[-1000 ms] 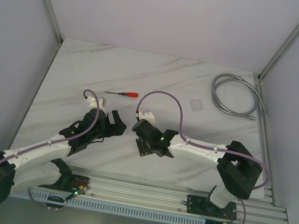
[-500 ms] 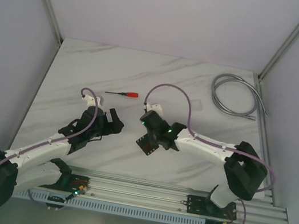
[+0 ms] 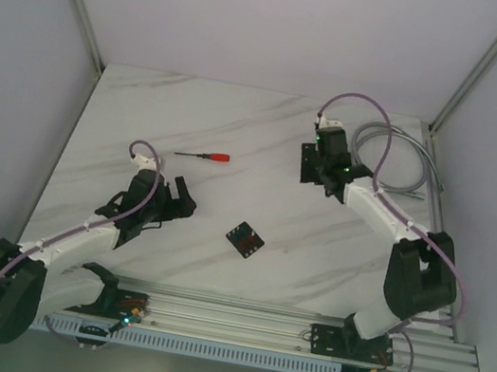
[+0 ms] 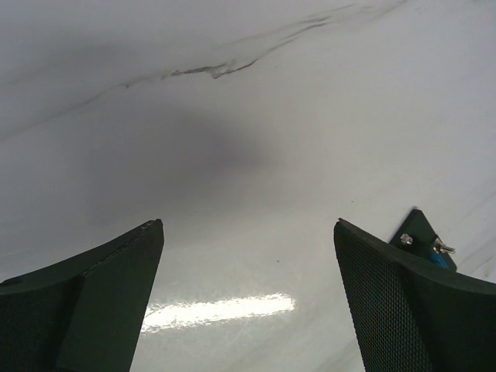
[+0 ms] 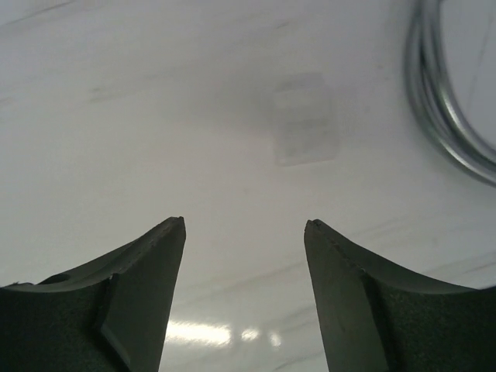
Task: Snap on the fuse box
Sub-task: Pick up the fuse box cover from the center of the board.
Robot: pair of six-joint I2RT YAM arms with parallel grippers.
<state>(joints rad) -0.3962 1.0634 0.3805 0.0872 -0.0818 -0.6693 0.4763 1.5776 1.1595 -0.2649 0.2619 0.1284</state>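
counter [image 3: 145, 120]: white marble
right hand [image 5: 244, 225]: wide open, empty, over the clear lid [image 5: 306, 118] at 2 o'clock
left hand [image 4: 248, 225]: open, empty, 9 o'clock of the fuse box [image 3: 246, 240]
fuse box: lying free near 6 o'clock, face up
clear lid: flat, untouched
step: I'd say fetching the lid
next: pinch its edges, then line it up square on the box

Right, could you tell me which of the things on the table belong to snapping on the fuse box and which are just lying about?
For the job: fuse box; small clear lid, probably the part to snap on, lying ahead of the open right gripper.
Lying about: red-handled screwdriver; coiled grey cable.
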